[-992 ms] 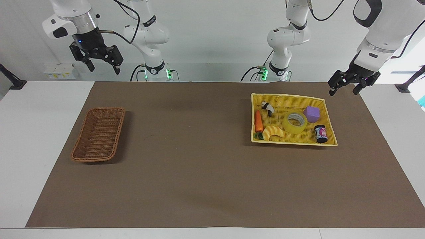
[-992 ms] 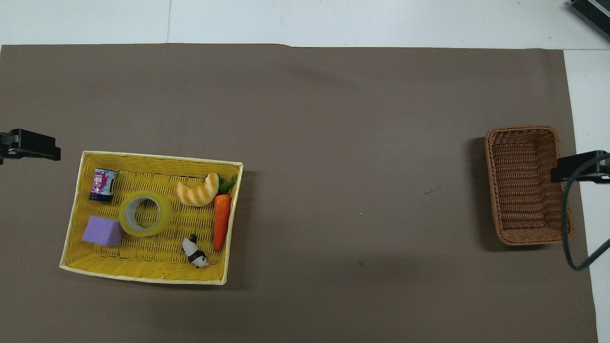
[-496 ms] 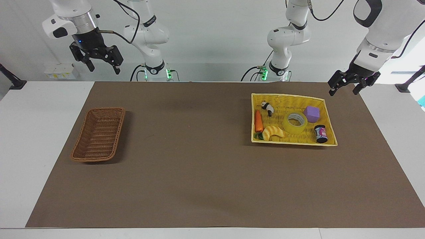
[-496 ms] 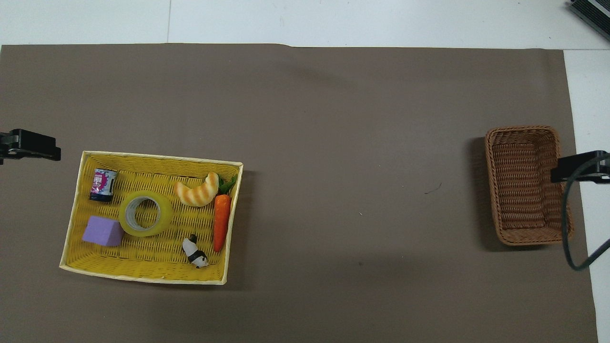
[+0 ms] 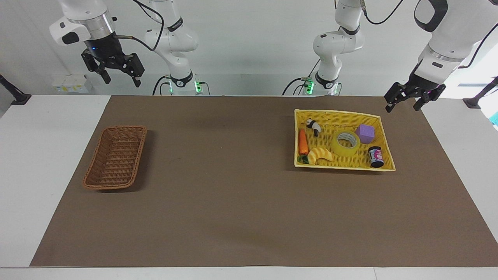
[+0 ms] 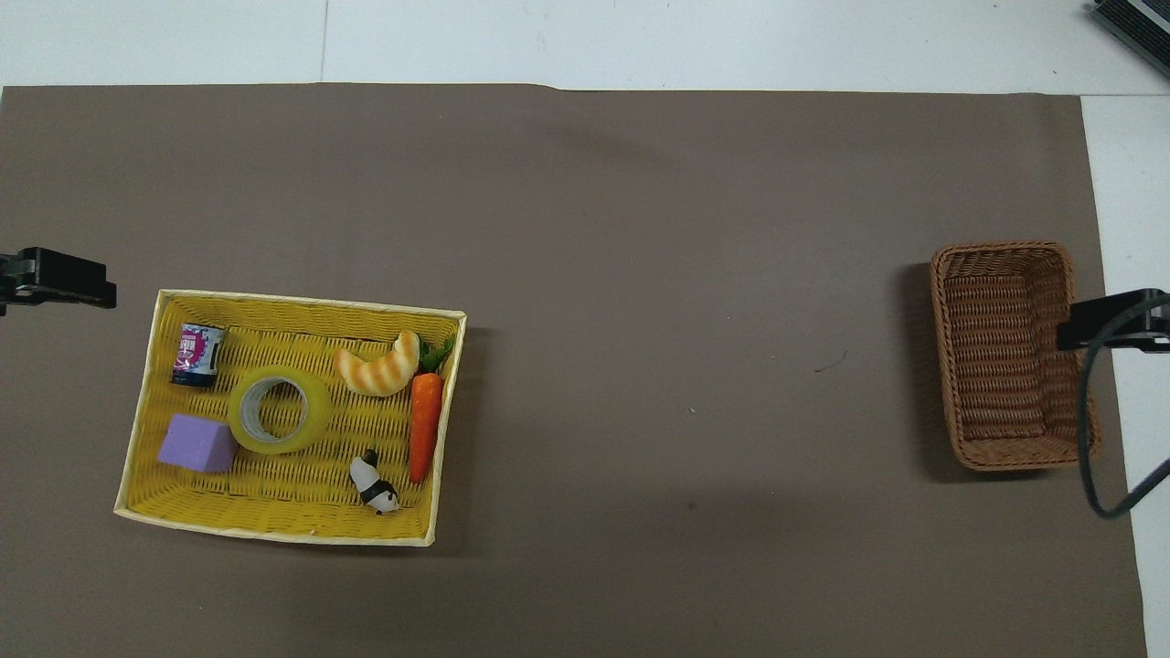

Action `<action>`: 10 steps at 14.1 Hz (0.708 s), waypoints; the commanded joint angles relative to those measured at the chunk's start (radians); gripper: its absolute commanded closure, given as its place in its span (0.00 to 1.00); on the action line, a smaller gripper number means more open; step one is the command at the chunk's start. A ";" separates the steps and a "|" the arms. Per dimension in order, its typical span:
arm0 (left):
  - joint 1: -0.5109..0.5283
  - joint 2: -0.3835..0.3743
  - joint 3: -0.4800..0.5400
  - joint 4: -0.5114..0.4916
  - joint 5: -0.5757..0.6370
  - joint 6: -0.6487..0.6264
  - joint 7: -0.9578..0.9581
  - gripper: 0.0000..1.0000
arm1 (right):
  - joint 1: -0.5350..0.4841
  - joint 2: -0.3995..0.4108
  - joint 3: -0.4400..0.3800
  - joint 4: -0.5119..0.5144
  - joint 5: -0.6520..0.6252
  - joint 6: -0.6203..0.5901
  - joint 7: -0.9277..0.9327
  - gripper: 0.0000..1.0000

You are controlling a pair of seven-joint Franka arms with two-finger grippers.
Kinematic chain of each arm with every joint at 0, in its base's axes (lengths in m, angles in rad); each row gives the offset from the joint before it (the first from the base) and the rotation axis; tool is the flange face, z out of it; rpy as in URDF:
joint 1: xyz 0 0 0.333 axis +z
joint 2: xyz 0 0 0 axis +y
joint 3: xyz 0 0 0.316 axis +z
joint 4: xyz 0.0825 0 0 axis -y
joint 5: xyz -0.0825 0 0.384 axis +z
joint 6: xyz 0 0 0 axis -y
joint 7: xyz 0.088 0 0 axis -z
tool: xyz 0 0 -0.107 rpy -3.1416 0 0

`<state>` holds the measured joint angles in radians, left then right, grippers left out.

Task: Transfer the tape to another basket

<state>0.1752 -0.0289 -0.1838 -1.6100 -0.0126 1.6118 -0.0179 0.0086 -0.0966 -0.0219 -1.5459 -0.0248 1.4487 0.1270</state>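
Here the tape (image 5: 347,143) lies flat in the yellow tray-basket (image 5: 338,115), touching the purple block (image 5: 365,133), with the small jar (image 5: 375,156), croissant (image 5: 320,154), carrot (image 5: 303,141) and panda figure (image 5: 313,126) around it. The brown wicker basket (image 5: 115,157) sits well apart, toward the right arm's end. The left gripper (image 5: 403,104) hangs spread above the tray-basket's corner; the right gripper (image 5: 121,77) waits spread, raised high.
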 commanded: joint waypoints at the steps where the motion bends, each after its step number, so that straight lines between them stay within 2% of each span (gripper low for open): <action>1: 0.003 -0.013 0.003 -0.007 -0.004 0.000 0.001 0.00 | -0.010 -0.020 0.002 -0.020 0.009 -0.014 0.008 0.00; 10: 0.009 -0.013 0.003 -0.007 -0.004 0.002 0.003 0.00 | -0.009 -0.022 0.002 -0.020 0.009 -0.014 0.010 0.00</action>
<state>0.1766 -0.0289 -0.1821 -1.6100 -0.0126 1.6118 -0.0179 0.0078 -0.0969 -0.0219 -1.5461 -0.0248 1.4481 0.1270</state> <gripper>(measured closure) 0.000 0.000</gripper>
